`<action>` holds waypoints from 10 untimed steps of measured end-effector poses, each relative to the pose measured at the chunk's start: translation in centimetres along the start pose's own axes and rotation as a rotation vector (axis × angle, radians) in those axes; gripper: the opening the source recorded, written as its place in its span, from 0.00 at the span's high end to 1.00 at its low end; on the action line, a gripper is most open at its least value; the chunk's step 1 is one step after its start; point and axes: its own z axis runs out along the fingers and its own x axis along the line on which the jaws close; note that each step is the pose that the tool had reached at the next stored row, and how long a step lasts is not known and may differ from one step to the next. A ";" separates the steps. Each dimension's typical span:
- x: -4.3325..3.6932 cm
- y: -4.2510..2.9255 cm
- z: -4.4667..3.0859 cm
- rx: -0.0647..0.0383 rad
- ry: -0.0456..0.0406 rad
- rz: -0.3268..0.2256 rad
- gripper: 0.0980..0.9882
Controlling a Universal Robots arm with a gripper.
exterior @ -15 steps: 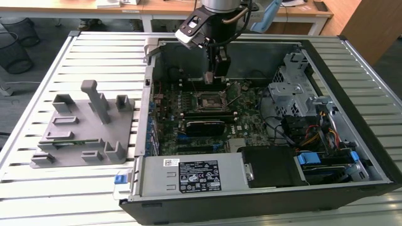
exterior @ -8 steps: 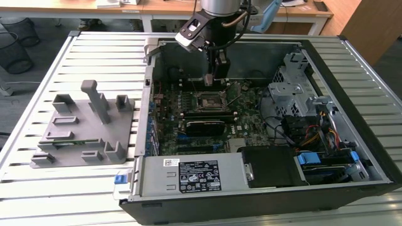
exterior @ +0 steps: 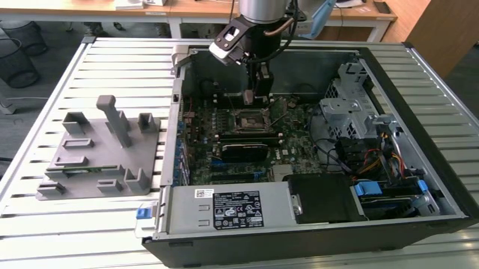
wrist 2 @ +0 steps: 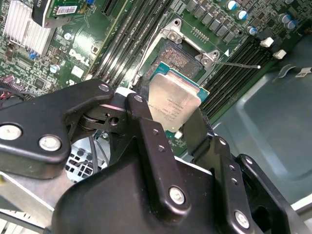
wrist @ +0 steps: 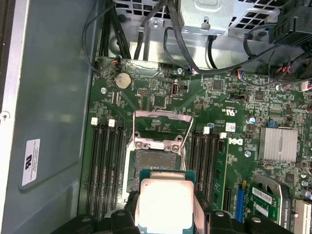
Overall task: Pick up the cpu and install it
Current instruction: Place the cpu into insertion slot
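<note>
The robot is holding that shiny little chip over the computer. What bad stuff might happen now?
1. The gripper grips the cpu only by its edges, so it might slip and drop onto the motherboard.
2. The cpu is above the open socket, not seated; lowered crooked, it may hurt the socket's contacts.
3. The raised metal frame is close and could get bumped.

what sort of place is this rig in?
Probably a robotics lab in an office-like room: an open desktop PC case on a slatted metal table, wooden desks and wire wastebaskets behind, the pincer holding the cpu.
</note>
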 end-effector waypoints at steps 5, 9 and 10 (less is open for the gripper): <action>0.02 0.02 0.46 0.000 0.0000 0.002 0.52; 0.04 0.02 0.86 0.000 -0.0001 0.002 0.52; 0.04 0.02 0.97 0.000 0.0000 0.002 0.52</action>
